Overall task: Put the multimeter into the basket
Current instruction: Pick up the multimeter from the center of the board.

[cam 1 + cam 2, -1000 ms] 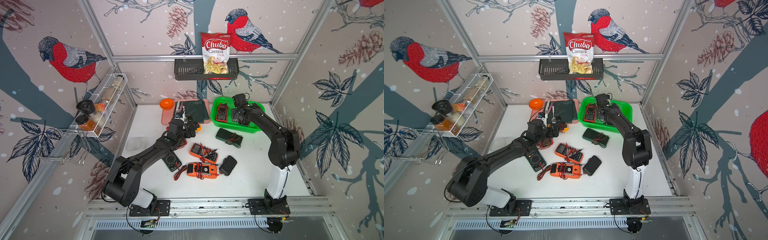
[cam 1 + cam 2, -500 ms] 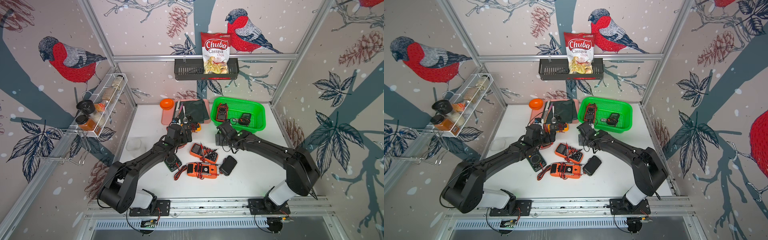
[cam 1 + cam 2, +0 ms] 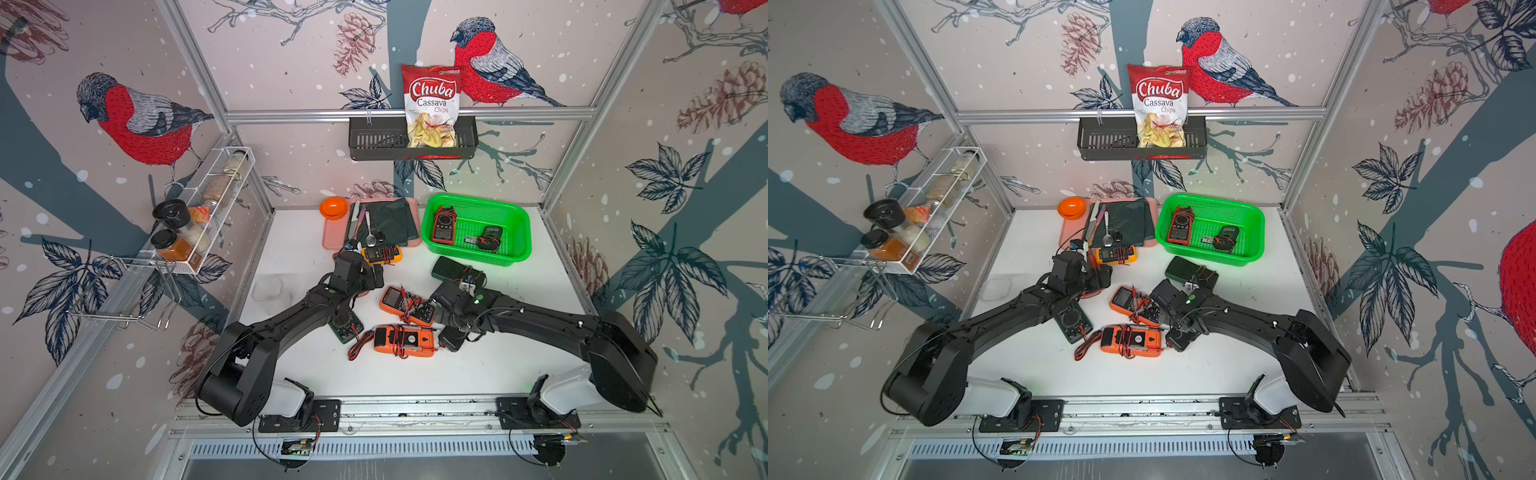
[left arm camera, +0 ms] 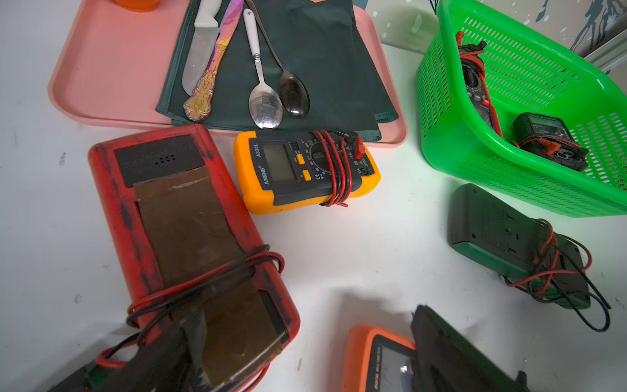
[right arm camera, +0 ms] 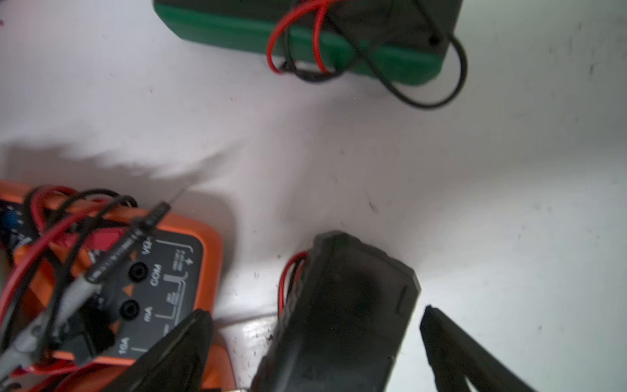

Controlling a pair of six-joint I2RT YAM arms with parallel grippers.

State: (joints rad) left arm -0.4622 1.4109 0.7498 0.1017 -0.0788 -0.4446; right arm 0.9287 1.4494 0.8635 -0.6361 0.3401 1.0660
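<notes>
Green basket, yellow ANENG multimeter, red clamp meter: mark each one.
green basket (image 3: 465, 251): a top view, on its near perforated wall.
yellow ANENG multimeter (image 4: 280, 163): left wrist view, on its display.
red clamp meter (image 3: 441, 228): a top view, on its body, inside the basket.

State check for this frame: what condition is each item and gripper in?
left gripper, open
right gripper, open
basket, upright, holding a clamp meter and a dark meter
yellow meter, face up on the table, leads wrapped
red meter outside the basket, face down
black meter, lying between the right gripper's jaws, not clamped
chip bag, upright in the wall rack
</notes>
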